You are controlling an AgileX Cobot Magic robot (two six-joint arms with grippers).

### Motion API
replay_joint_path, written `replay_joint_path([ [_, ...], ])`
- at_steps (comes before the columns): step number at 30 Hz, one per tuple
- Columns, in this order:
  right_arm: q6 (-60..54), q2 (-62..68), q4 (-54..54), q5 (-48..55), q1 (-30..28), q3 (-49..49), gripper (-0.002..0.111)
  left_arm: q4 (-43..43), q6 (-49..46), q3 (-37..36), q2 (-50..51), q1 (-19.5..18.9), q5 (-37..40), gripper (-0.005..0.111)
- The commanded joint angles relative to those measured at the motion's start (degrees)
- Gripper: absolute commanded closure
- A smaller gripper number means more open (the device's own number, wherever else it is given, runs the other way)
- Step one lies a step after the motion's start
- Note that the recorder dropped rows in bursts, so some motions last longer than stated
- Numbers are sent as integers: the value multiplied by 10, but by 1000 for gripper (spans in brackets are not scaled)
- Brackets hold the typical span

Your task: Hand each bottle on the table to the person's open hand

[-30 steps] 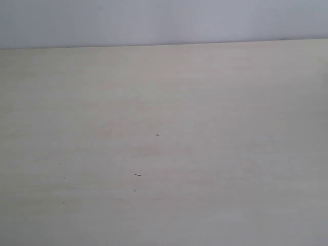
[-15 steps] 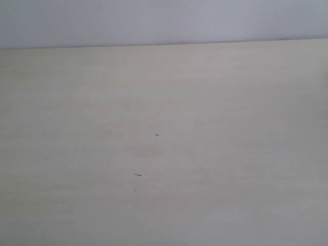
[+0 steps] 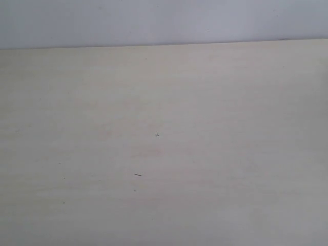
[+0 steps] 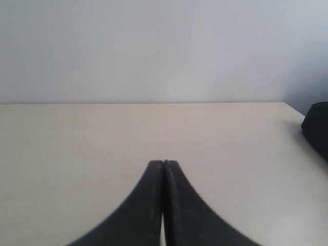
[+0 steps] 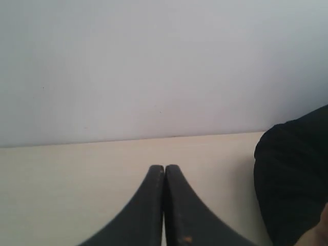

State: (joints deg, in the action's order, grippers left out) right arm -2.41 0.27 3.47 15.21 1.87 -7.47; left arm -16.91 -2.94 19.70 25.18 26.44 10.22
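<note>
The pale beige table [image 3: 205, 102] fills the exterior view with only tiny dark specks on it. No bottle shows in any view, and the person's open hand is out of view. Neither gripper appears in the exterior view. In the left wrist view my left gripper [image 4: 163, 163] is shut, its black fingers pressed together over bare tabletop [image 4: 77, 138], with nothing between them. In the right wrist view my right gripper [image 5: 164, 167] is likewise shut and holds nothing, high over the table [image 5: 61, 174].
A dark sleeve or garment [image 5: 294, 174] stands beside the table in the right wrist view, with a sliver of skin [image 5: 318, 237] at its lower corner. A dark shape [image 4: 318, 128] sits at the table's edge in the left wrist view. A pale wall [image 3: 154, 20] backs the table.
</note>
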Motion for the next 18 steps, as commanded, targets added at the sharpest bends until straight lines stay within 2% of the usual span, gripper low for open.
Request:
replay_joint_path([
  [1, -5, -3, -6, -5, -4, 27, 108, -2, 0, -2, -5, -2, -7, 106],
  [8, -5, -3, -6, -14, -4, 75, 108, -2, 0, -2, -5, -2, -7, 106],
  [18, -5, -3, -6, -33, -4, 75, 108, -2, 0, -2, -5, -2, -6, 106],
])
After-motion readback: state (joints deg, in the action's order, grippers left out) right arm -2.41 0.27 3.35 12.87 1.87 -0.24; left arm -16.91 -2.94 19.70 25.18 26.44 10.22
